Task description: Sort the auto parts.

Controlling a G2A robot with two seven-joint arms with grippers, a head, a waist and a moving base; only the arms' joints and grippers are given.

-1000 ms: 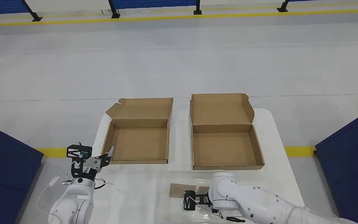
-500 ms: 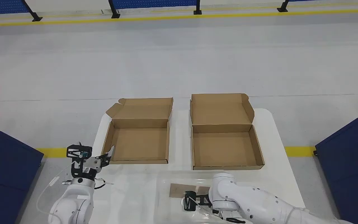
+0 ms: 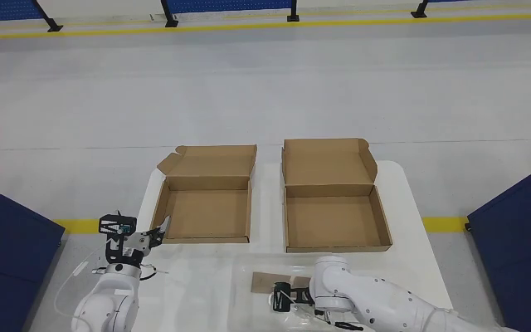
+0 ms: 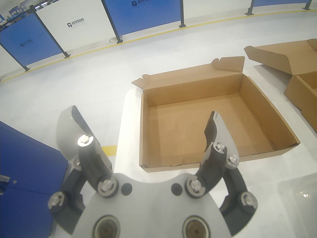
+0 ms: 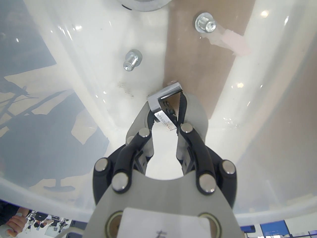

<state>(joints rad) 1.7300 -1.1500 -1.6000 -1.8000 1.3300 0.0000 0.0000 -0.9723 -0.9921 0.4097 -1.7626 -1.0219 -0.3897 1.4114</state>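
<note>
Top view: the white counter carries two open cardboard boxes side by side, the left box at 11 o'clock and the right box at 1 o'clock, both with lids folded back.

Down at 7 o'clock sits the left gripper, off the left box's near corner. The left wrist view has the left gripper with its jaws spread wide and nothing between them, the left box ahead.

At 6 o'clock the right gripper is down inside a clear bin.

In the right wrist view, the right gripper has its jaws pinching a shiny metal bracket, whose bent end pokes out past the tips. Whether the bracket touches the bin's floor cannot be told.

Beyond it on the floor of the bin lie a bolt and, farther off, a second bolt just beside a pale pink scrap. A metal ring lies at the far end.
</note>
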